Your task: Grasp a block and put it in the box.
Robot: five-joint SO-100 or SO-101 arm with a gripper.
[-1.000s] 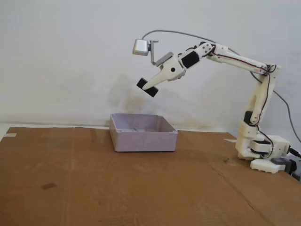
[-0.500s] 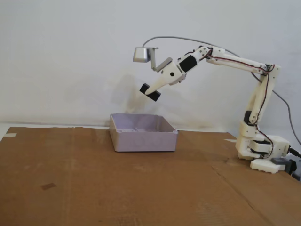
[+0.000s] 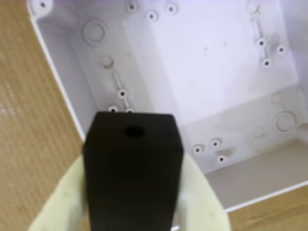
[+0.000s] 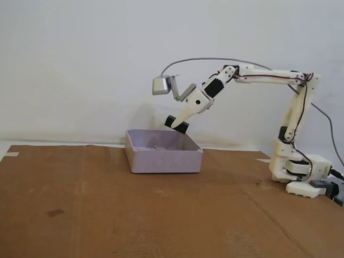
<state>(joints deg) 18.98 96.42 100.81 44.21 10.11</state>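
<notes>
My gripper (image 4: 177,124) is shut on the black block (image 4: 177,124) and holds it in the air just above the far right part of the box (image 4: 164,159). In the wrist view the block (image 3: 132,168) fills the lower middle, with a small round hole in its top face and a cream finger (image 3: 204,202) on each side. The box (image 3: 211,62) lies straight below it, its pale inside floor showing several screw bosses and nothing else.
The box stands on a brown cardboard sheet (image 4: 107,215) that covers the table. The arm's white base (image 4: 301,174) sits at the right edge, with cables (image 4: 333,123) behind it. A white wall closes off the back.
The arm has lowered and drawn back to the right, bringing the held block from high above the box down to just over its far rim.
</notes>
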